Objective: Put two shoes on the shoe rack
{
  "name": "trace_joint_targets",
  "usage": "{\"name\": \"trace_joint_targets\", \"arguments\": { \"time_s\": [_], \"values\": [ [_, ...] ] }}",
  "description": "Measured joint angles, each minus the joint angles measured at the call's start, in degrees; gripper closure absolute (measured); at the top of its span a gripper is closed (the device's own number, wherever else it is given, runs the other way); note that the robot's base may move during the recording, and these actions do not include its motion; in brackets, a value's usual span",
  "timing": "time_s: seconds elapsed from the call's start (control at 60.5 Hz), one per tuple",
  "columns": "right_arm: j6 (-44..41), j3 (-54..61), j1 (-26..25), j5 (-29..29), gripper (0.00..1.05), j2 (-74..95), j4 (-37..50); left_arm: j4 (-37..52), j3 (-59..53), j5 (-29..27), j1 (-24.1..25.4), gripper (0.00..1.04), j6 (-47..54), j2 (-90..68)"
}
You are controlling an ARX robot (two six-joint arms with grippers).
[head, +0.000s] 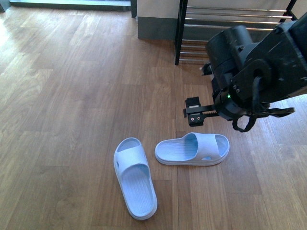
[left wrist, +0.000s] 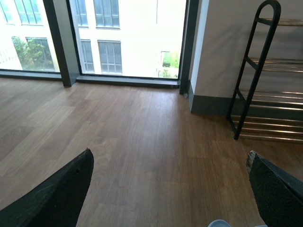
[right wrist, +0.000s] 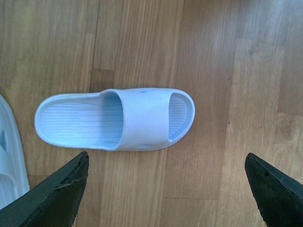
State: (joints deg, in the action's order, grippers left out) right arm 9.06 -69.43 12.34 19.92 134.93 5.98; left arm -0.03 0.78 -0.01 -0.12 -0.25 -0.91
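Observation:
Two pale-blue slides lie on the wooden floor. One slide (head: 135, 178) points lengthwise at the lower middle. The other slide (head: 193, 149) lies crosswise to its right. My right gripper (head: 201, 111) hangs open and empty just above the crosswise slide (right wrist: 118, 120), apart from it; in its wrist view my right gripper (right wrist: 165, 189) has its jaws wide apart. My left gripper (left wrist: 168, 189) is open and empty over bare floor, with a slide's edge (left wrist: 218, 223) just below it. The shoe rack (head: 230, 24) stands at the far right and shows in the left wrist view (left wrist: 265, 71). No grey sneakers are in view.
A grey skirting and wall corner (head: 156, 26) stand left of the rack. Tall windows (left wrist: 123, 38) line the far wall. The second slide's edge (right wrist: 7, 156) shows beside my right gripper. My left arm is out of the front view.

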Motion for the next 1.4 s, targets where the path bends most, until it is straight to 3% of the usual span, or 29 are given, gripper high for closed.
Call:
{"name": "trace_joint_targets", "arguments": {
  "time_s": [0.314, 0.463, 0.727, 1.057, 1.404],
  "values": [
    [0.2, -9.7, -2.2, -1.7, 0.09, 15.6, -5.1, 0.0, 0.0, 0.0, 0.0, 0.09, 0.0, 0.0],
    [6.8, -14.2, -2.3, -7.3, 0.09, 19.3, -8.6, 0.0, 0.0, 0.0, 0.0, 0.09, 0.0, 0.0],
    [13.2, -17.1, -1.2, -9.6, 0.09, 19.4, -10.1, 0.0, 0.0, 0.0, 0.0, 0.09, 0.0, 0.0],
    [13.5, -25.3, -0.5, -4.8, 0.09, 25.6, -13.7, 0.0, 0.0, 0.0, 0.0, 0.09, 0.0, 0.0],
    [0.8, -22.7, -2.0, 1.6, 0.09, 27.5, -6.7, 0.0, 0.0, 0.0, 0.0, 0.09, 0.0, 0.0]
  ]
}}
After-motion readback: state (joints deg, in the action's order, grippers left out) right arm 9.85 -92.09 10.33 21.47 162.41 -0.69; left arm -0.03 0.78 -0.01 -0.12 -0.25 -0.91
